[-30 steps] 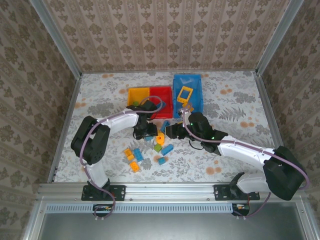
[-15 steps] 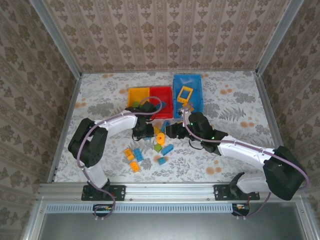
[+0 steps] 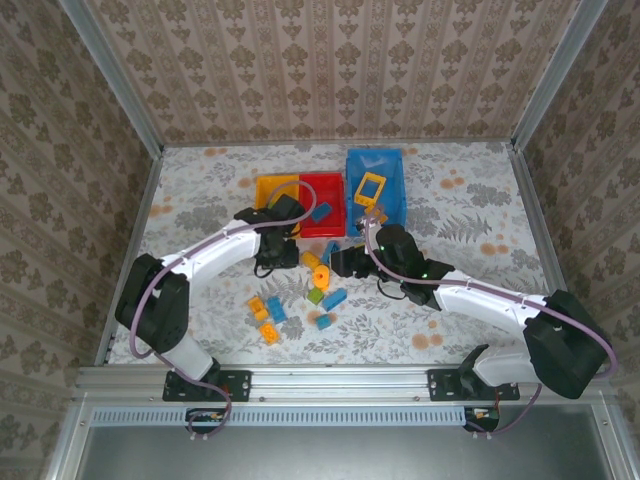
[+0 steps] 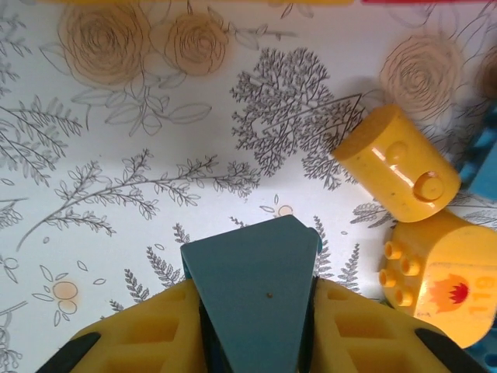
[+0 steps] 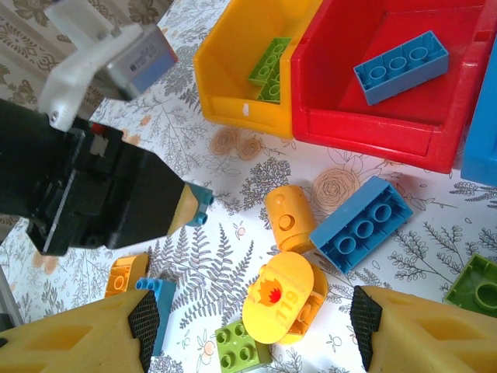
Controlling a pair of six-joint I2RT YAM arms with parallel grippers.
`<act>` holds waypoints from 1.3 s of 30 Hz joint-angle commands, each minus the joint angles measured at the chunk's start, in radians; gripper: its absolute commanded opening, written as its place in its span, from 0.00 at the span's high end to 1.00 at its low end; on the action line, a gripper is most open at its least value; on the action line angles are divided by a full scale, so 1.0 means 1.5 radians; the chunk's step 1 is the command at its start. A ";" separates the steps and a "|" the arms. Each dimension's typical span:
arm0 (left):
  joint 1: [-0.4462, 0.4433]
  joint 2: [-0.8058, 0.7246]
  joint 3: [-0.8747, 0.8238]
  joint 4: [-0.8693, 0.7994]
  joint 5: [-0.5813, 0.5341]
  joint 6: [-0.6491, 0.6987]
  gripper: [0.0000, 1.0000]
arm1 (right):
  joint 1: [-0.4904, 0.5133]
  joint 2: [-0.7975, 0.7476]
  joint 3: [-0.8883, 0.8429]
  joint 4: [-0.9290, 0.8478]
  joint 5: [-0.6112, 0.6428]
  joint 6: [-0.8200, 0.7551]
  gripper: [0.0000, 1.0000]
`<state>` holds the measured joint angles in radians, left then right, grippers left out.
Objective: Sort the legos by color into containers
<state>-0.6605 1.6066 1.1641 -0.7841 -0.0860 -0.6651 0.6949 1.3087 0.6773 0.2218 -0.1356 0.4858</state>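
Left wrist view is showing the left fingers (image 4: pixel 140 334) pinching a blue brick (image 4: pixel 252 287) by its sides, well above the tabletop (image 4: pixel 116 116). The brick is hanging clear of the surface, not resting on it. Off to one side a yellow cylinder (image 4: pixel 396 163) is lying flat, with an orange brick (image 4: pixel 443 287) right next to it.

From the right wrist, the right fingers (image 5: pixel 144 318) are hovering spread wide over that orange brick, gripping nothing. Beyond them the red bin (image 5: pixel 365 128) is holding a long blue brick (image 5: pixel 400 66), and the yellow bin (image 5: pixel 241 101) is holding a green brick (image 5: pixel 268 62). So blue is looking like it belongs in red.

Doing this well means going straight up first, so the brick isn't nudging the cylinder. Next comes travelling high enough to clear the red bin's near wall. The release should be low over the bin floor, so the brick isn't bouncing out. The two arms are working close together, so the right one is best kept out of the carry path.
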 commanded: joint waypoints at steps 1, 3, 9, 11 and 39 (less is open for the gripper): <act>-0.006 -0.016 0.067 -0.023 -0.012 0.029 0.75 | 0.001 -0.018 0.014 0.000 0.024 0.004 0.30; -0.007 -0.001 0.107 -0.025 -0.002 0.035 0.75 | 0.001 -0.028 0.017 -0.008 0.046 0.004 0.31; -0.010 0.091 0.237 -0.021 0.022 0.058 0.75 | -0.008 -0.048 0.035 -0.024 0.109 0.010 0.31; -0.010 0.133 0.288 -0.022 0.029 0.066 0.75 | -0.014 -0.051 0.041 -0.025 0.123 0.016 0.31; 0.017 0.319 0.453 -0.033 0.068 0.062 0.43 | -0.039 -0.089 0.038 -0.067 0.149 0.018 0.29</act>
<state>-0.6399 2.1567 1.8568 -0.8097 0.0193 -0.5716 0.6456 1.1961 0.7231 0.1490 0.0586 0.5266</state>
